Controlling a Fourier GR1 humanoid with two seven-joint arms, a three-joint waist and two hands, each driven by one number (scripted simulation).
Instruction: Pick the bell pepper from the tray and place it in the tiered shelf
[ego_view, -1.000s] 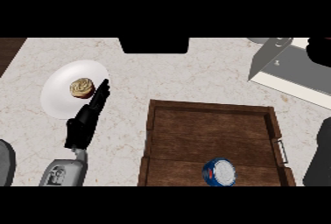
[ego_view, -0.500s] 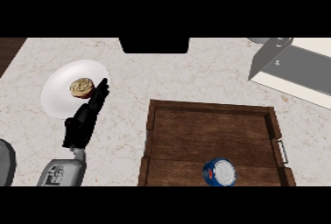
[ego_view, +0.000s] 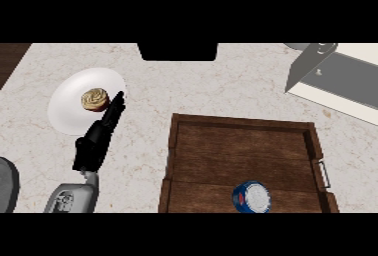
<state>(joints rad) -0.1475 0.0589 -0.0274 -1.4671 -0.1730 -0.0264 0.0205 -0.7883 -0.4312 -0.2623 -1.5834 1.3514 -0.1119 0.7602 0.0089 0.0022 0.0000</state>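
Bell pepper is not showing anywhere in the head view, so I cannot tell where it is lying. The tray (ego_view: 240, 122), a dark brown wooden one with raised walls, is sitting on the table (ego_view: 221, 85) at the lower right, with a small metal handle (ego_view: 323, 174) on its right wall. Inside it, near the lower edge, a round blue-rimmed thing (ego_view: 251, 196) with a white face is lying. There are faint marks on that face, but no writing on it can be read.

The shelf (ego_view: 332, 75), white with a grey panel, is standing at the upper right corner, apart from the tray and set at an angle to it.

The left robot hand (ego_view: 100, 135) is stretching up and to the right from its grey forearm (ego_view: 70, 200), with its fingers held straight and together and nothing in its grasp. Its fingertips (ego_view: 118, 96) are lying over the right rim of a white plate (ego_view: 66, 107), just beside a tan swirled pastry (ego_view: 94, 99) sitting on that plate. The forearm is bearing a small pale mark, too small to read.

The right robot hand is not showing.

A black block (ego_view: 177, 51) is sitting at the table's far edge, top centre. A grey rounded shape (ego_view: 6, 185) is showing at the left edge.
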